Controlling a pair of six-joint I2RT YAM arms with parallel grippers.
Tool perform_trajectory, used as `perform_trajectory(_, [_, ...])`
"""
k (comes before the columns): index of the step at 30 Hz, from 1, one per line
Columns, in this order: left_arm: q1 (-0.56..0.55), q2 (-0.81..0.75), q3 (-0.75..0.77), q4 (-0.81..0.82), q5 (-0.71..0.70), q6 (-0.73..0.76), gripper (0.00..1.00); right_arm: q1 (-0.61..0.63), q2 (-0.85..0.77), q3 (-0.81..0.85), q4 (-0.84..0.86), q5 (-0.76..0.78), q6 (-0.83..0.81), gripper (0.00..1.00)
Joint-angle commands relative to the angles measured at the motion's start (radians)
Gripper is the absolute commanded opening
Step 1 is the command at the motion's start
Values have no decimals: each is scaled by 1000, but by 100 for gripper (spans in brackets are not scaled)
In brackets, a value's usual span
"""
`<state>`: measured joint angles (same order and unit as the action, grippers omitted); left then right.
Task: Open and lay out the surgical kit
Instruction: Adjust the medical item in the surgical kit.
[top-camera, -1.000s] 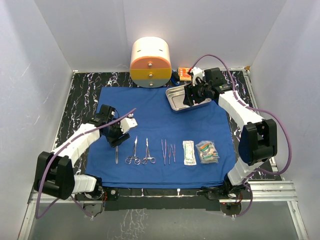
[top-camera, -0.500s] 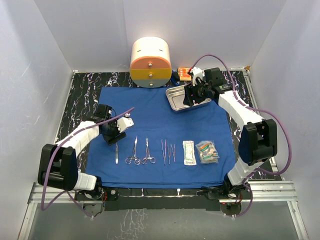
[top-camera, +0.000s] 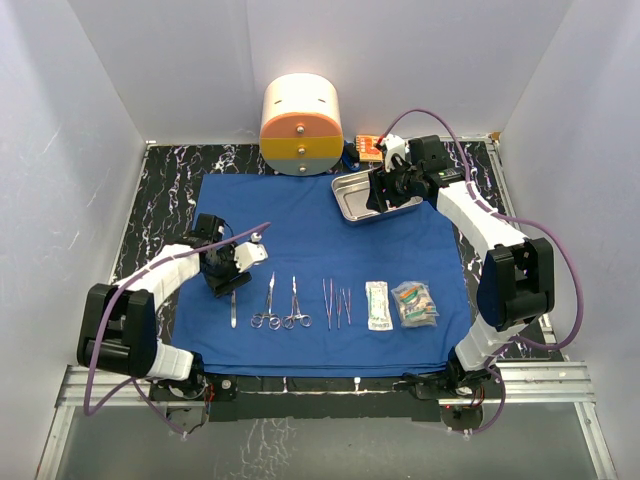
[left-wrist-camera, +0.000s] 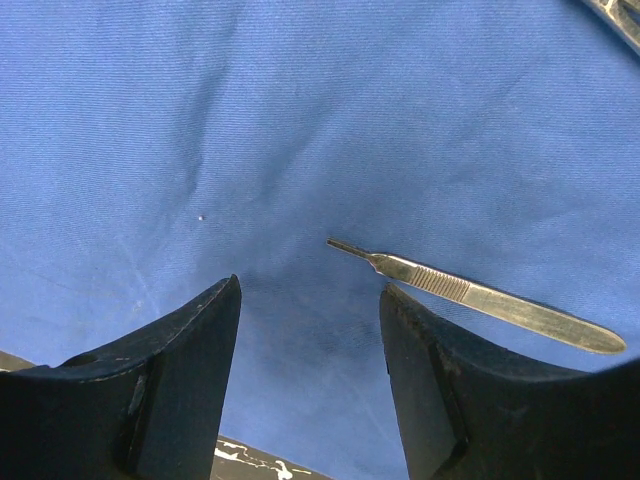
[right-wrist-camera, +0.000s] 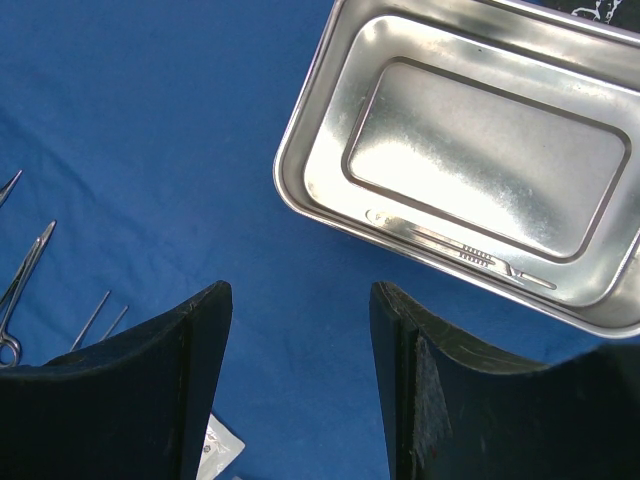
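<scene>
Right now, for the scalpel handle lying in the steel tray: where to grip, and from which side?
Take the scalpel handle at its ribbed section, from straight above, with the fingers across its width. It lies flat along a long wall of the steel tray, so that wall blocks a side approach. One finger has to slip in beside the wall, which is probably tight.

No text, number, brand or sign can be read anywhere. Coloured print is seen on the narrow clear packet (top-camera: 377, 305) and on the wider clear packet (top-camera: 415, 303), and dark marks on the small orange box (top-camera: 368, 147), but all are too small to be made out.
</scene>
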<state>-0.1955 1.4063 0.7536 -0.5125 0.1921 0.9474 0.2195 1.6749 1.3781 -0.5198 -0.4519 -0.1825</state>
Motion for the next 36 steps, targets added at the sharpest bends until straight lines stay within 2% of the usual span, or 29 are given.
perform_trajectory(1, [4, 7, -5, -14, 36, 15, 56, -6, -10, 8, 32, -10, -12, 56])
perform_trajectory(36, [3, 56, 43, -21, 92, -50, 56, -6, -5, 6, 32, -8, -13, 56])
